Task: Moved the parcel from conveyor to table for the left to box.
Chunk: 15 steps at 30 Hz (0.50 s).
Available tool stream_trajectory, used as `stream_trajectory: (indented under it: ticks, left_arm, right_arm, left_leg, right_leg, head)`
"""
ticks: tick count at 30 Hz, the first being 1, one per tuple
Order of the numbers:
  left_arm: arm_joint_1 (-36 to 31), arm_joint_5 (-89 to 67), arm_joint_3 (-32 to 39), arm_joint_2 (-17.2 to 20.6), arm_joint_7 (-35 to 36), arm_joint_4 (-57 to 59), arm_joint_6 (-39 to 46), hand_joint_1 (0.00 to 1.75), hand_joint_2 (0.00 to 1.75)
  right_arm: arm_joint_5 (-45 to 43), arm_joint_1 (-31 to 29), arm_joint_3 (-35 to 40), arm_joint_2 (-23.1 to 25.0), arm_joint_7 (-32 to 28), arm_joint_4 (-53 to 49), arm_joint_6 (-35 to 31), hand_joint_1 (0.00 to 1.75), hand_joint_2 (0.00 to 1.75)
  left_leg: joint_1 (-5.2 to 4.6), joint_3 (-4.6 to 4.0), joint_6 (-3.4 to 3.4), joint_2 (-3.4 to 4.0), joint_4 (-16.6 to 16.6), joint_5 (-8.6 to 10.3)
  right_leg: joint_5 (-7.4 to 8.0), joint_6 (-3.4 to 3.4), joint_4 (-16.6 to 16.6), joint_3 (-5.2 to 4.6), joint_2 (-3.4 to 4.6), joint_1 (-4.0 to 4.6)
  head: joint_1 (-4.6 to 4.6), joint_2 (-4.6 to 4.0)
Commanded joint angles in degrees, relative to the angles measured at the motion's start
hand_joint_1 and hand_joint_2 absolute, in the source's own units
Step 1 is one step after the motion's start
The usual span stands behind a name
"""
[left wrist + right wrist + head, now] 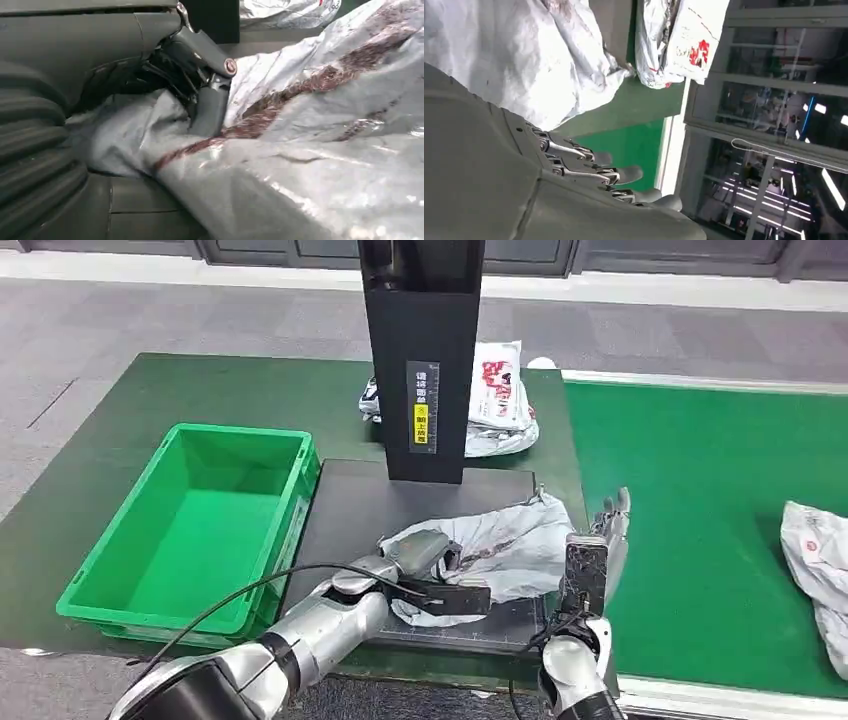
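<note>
The parcel [505, 545] lies crumpled on the dark platform [350, 505] in front of the black column [422, 360], just right of the green box [195, 525]. Left hand [435, 570] is on it — thumb and fingers [210, 107] clamped into the grey plastic. Right hand [598, 550] stands at the parcel's right edge, fingers straight and spread — holding nothing. Another bag [500, 400] sits behind the column.

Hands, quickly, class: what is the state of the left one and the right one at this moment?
Left hand: gripping the grey parcel on the black platform.
Right hand: open, fingers straight, holding nothing, beside the parcel.
</note>
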Motion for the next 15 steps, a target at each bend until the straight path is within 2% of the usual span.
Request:
stream_trajectory:
  ticks: [1, 4, 6, 7, 8, 9, 10, 12, 13, 15]
  left_arm:
    - [2.16, 0.50, 2.39, 2.33, 0.21, 4.13, 1.61, 1.75, 1.75]
    - [1.99, 2.56, 7.84, 2.17, -3.11, 0.66, 13.34, 1.75, 1.75]
    - [1.68, 3.51, 11.42, 2.50, -6.27, -3.93, 20.71, 1.75, 1.75]
    - [1.49, 2.98, 12.31, 2.94, -6.41, -6.64, 24.66, 1.75, 1.75]
    - [1.69, 2.05, 13.16, 3.64, -6.39, -10.28, 28.17, 1.75, 1.75]
    - [5.41, -6.34, 20.58, 5.75, -3.81, -21.08, 36.72, 1.75, 1.75]
    - [7.74, -14.23, 25.43, 5.85, -5.16, -32.43, 37.81, 1.75, 1.75]
    - [11.31, -19.08, 29.55, 9.83, -3.35, -43.60, 37.81, 1.75, 1.75]
    - [15.19, -24.92, 36.62, 10.26, -3.74, -52.42, 37.81, 1.75, 1.75]
    - [19.32, -27.73, 47.11, 8.68, -9.44, -59.94, 37.81, 1.75, 1.75]
  right_arm:
    - [2.06, -1.10, -0.51, -0.54, 2.08, 2.50, 0.73, 0.00, 0.00]
    - [3.17, 1.22, -1.60, -0.59, 3.09, -0.94, 0.53, 0.00, 0.00]
    - [3.57, 2.99, -3.04, -0.64, 3.75, -3.58, 0.00, 0.00, 0.00]
    - [3.58, 3.55, -3.54, -0.83, 3.85, -4.53, -0.25, 0.00, 0.00]
    - [3.51, 4.40, -4.24, -0.98, 4.04, -5.53, -0.59, 0.00, 0.00]
    - [3.32, 6.18, -5.80, -0.92, 4.00, -7.32, -1.79, 0.00, 0.00]
    - [3.31, 8.18, -6.74, -1.19, 3.73, -9.09, -2.18, 0.00, 0.00]
    - [3.48, 11.33, -7.91, -1.34, 2.91, -11.69, -2.24, 0.00, 0.00]
    - [3.57, 13.01, -8.57, -1.20, 2.41, -12.70, -2.44, 0.00, 0.00]
    - [3.46, 14.48, -8.75, -1.37, 1.81, -13.39, -2.79, 0.00, 0.00]
  left_leg:
    - [-0.02, -0.10, 0.00, 0.19, -0.08, 0.03]
    - [0.02, -0.53, -0.04, 0.22, -0.15, 0.09]
    - [0.02, -0.51, -0.04, 0.21, -0.20, 0.11]
    - [0.01, 0.00, -0.07, 0.12, -0.09, 0.04]
    - [0.05, -0.16, -0.10, 0.10, -0.11, 0.11]
    - [0.01, -0.16, -0.08, 0.10, -0.02, 0.10]
    - [0.02, -0.20, -0.12, 0.08, 0.03, 0.10]
    - [0.02, -0.45, -0.17, 0.09, -0.01, 0.16]
    - [0.03, -0.52, -0.18, 0.08, -0.06, 0.18]
    - [0.02, -0.41, -0.17, 0.32, -0.10, 0.07]
  right_leg:
    - [0.10, -0.02, -0.06, -0.01, 0.25, -0.02]
    - [0.18, -0.09, -0.15, -0.18, 0.31, 0.03]
    - [0.20, -0.11, -0.20, -0.25, 0.32, 0.03]
    - [0.10, -0.12, -0.09, -0.22, 0.24, 0.02]
    - [0.19, -0.12, -0.13, -0.35, 0.27, 0.07]
    - [0.15, -0.13, 0.00, -0.41, 0.27, 0.04]
    - [0.13, -0.14, 0.05, -0.45, 0.27, 0.04]
    - [0.16, -0.17, 0.03, -0.72, 0.29, 0.07]
    - [0.17, -0.19, -0.01, -0.80, 0.32, 0.09]
    - [0.15, -0.18, -0.04, -0.73, 0.57, 0.07]
  head:
    - [0.02, 0.00]
    - [0.02, 0.00]
    - [0.02, 0.00]
    - [0.02, 0.00]
    - [0.02, 0.00]
    - [0.02, 0.00]
    - [0.00, 0.00]
    - [0.00, 0.00]
    - [0.00, 0.00]
    - [0.02, 0.00]
